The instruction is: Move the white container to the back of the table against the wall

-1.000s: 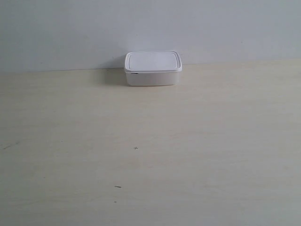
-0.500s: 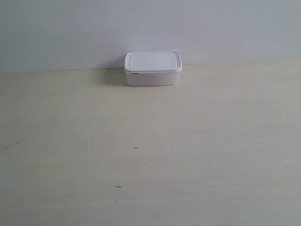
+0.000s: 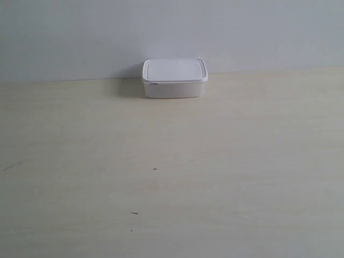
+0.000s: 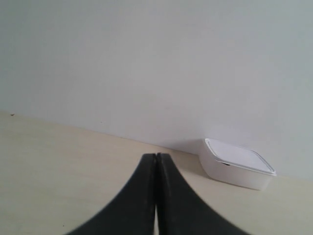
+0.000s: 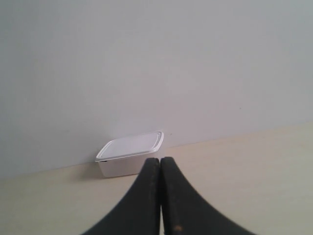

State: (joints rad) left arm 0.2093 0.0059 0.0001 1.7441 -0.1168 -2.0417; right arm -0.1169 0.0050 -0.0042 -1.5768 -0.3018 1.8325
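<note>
The white container (image 3: 174, 78), lid on, stands at the back of the beige table (image 3: 172, 177), its rear side at the grey-white wall (image 3: 172, 32). No arm shows in the exterior view. In the left wrist view the container (image 4: 238, 169) lies well beyond my left gripper (image 4: 155, 155), whose black fingers are pressed together with nothing between them. In the right wrist view the same box (image 5: 128, 156) sits by the wall well beyond my right gripper (image 5: 160, 159), also shut and empty. Both grippers hang apart from the container.
A few tiny dark specks (image 3: 134, 213) mark the table's near part. The wall runs along the whole back edge of the table.
</note>
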